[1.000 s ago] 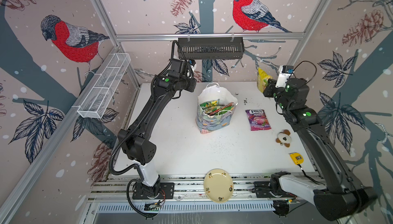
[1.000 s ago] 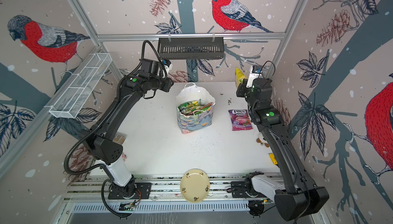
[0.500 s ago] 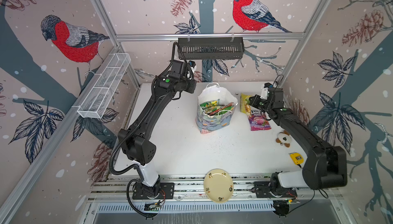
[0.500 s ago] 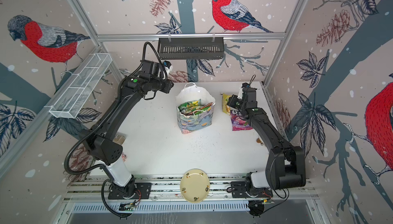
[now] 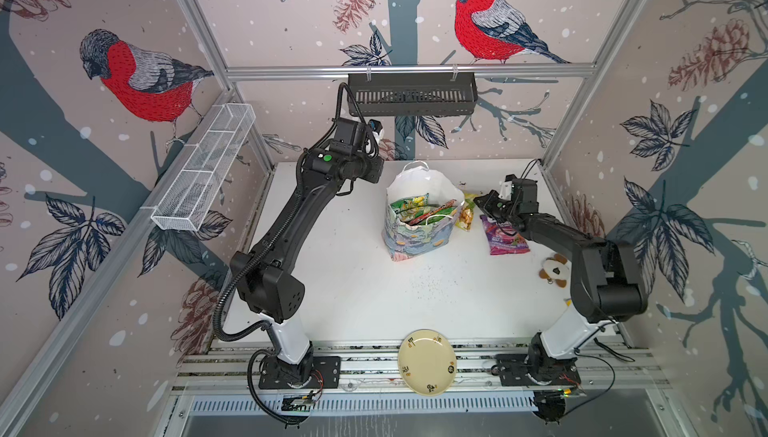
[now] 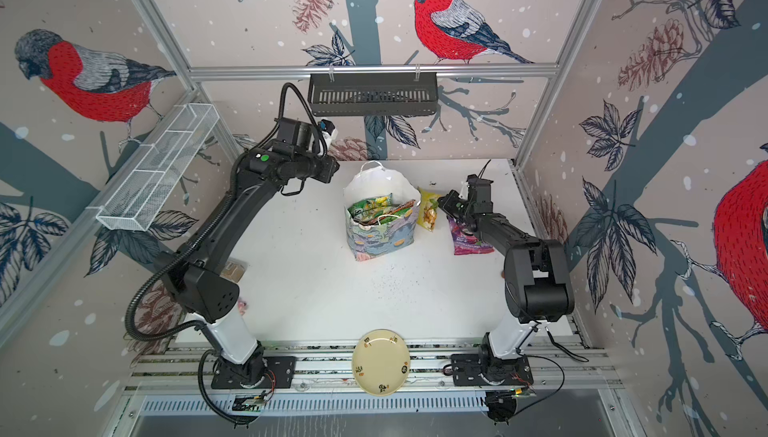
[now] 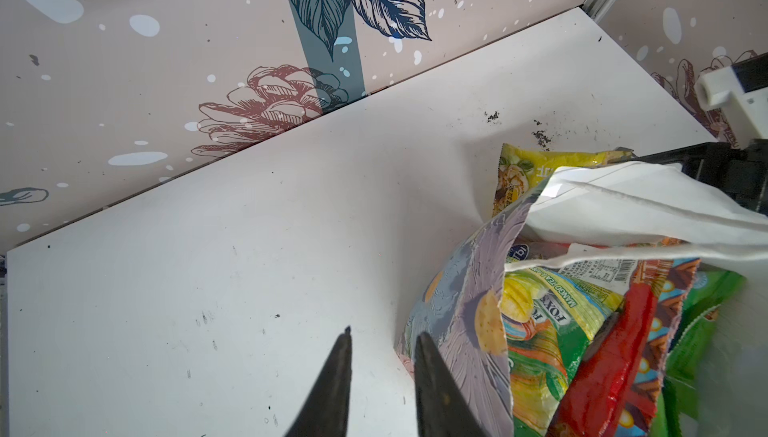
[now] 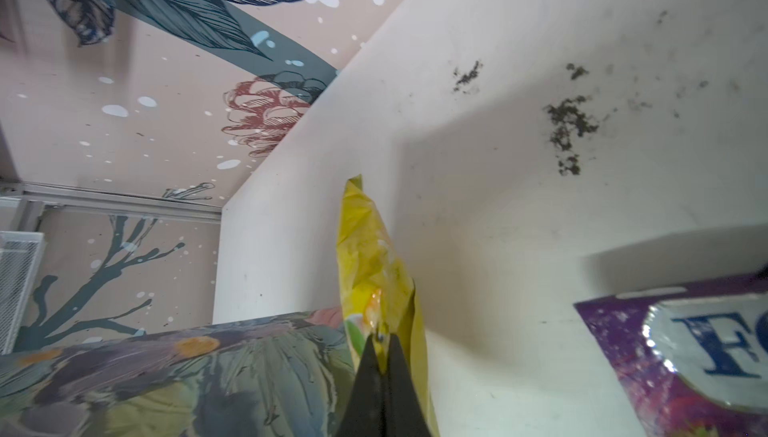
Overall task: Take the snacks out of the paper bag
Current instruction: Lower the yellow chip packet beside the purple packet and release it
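Right arm has been lowered within the last second: it was held high near the back right corner, and is now low over the table (image 5: 332,256), stretched toward the paper bag (image 5: 415,235)

Right pincer (image 8: 380,337) is clenched on the yellow packet (image 5: 467,217), which is gripped at one end and seen edge-on in the right wrist view. The packet has been brought down just beside the bag's right wall, outside it. Contact with the table cannot be told, as the lower edge is hidden behind the bag

The purple packet (image 5: 505,239) is already laid flat on the table, near the yellow one, on the side away from the bag

Left arm is unmoved across the same second. Left pincer (image 7: 383,333) is partly released with nothing between the jaws, parked high above the table, to the left of the bag

Meaning for the task: the yellow packet is judged to be at set-down, making it the second snack out, with only the release left. The bag is upright with its mouth open and is not emptied: a green FOX'S packet (image 7: 552,318) and a red packet (image 7: 615,352) are seen inside, with more green behind them. An exact count cannot be made

Risk: the bag is held by nothing, so it could be nudged by a packet dropped this close
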{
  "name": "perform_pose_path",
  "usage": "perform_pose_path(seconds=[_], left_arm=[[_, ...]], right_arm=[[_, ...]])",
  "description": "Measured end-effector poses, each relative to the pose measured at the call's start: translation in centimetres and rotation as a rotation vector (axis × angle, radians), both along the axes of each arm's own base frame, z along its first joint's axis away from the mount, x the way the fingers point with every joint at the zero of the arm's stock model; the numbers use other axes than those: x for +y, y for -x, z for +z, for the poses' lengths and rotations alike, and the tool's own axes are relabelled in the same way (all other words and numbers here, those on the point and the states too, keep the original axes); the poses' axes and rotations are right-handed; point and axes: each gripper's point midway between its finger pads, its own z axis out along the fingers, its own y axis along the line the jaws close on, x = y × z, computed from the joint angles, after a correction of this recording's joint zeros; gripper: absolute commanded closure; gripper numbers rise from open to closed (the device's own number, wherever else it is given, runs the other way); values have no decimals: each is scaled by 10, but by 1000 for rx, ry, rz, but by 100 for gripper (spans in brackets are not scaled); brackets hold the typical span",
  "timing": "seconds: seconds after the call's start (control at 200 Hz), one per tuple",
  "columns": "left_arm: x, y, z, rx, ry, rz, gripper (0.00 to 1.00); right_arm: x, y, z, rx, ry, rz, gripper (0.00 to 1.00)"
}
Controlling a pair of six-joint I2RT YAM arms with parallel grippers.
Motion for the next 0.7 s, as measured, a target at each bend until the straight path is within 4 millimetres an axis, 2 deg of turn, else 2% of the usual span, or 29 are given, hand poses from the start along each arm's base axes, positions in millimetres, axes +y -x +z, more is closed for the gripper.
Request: perform_pose_path(seconds=[0.39,0.58,0.7], left_arm=[[3,-2,-1,-4,-13,16,75],[3,-3,-2,-1,-15,16,75],[3,-2,-4,5,-17,16,78]], right_arm=[[-26,11,-47,113,184,-56,89],[-35,13,-55,136,255,-63,67],[-42,18,-47,135,304,-73,61]])
